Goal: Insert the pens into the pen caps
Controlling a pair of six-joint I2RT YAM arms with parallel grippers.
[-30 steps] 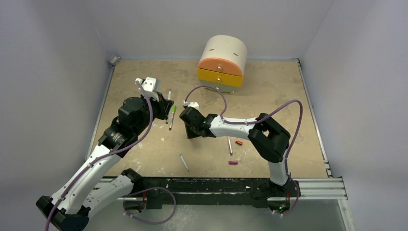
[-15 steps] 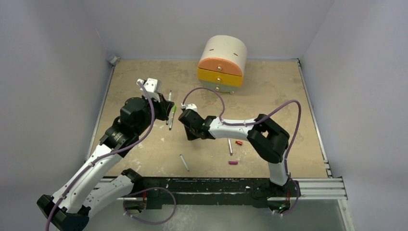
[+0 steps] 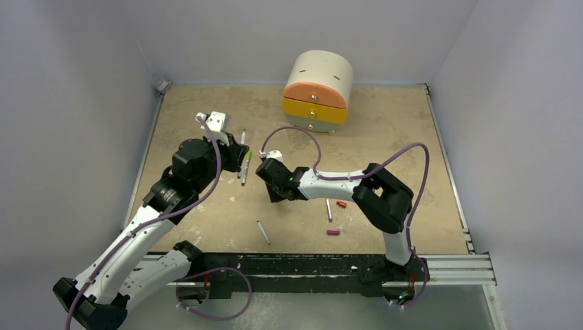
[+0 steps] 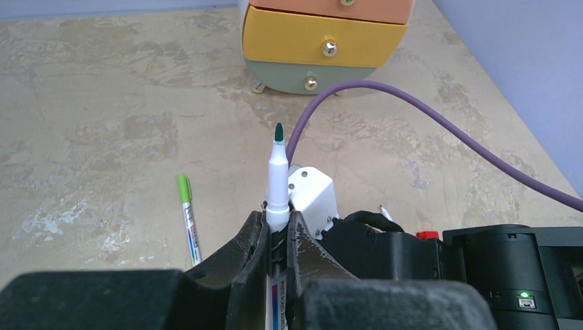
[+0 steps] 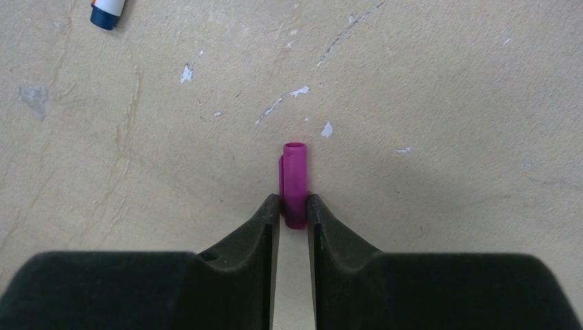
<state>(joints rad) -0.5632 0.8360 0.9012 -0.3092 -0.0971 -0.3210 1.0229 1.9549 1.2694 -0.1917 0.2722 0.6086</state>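
My left gripper (image 4: 277, 218) is shut on a white pen (image 4: 278, 175) whose dark green tip points away from the wrist, toward the back of the table. It shows in the top view (image 3: 237, 149) at the middle left. My right gripper (image 5: 293, 204) is part open around a magenta cap (image 5: 293, 177), open end forward, on the table; it shows in the top view (image 3: 265, 167) close to the left gripper. A green-capped pen (image 4: 188, 216) lies on the table beside the left gripper. Two more pens (image 3: 263, 232) (image 3: 328, 208), a red cap (image 3: 342, 204) and a second magenta cap (image 3: 333, 232) lie nearer the front.
A small rounded drawer unit (image 3: 317, 89) with orange and yellow drawers stands at the back middle. The right arm's purple cable (image 4: 426, 113) arcs across the left wrist view. A dark blue pen end (image 5: 108, 12) lies at the far left of the right wrist view. Walls enclose the table.
My right gripper has moved slightly down, toward the magenta cap. The left arm has barely moved.
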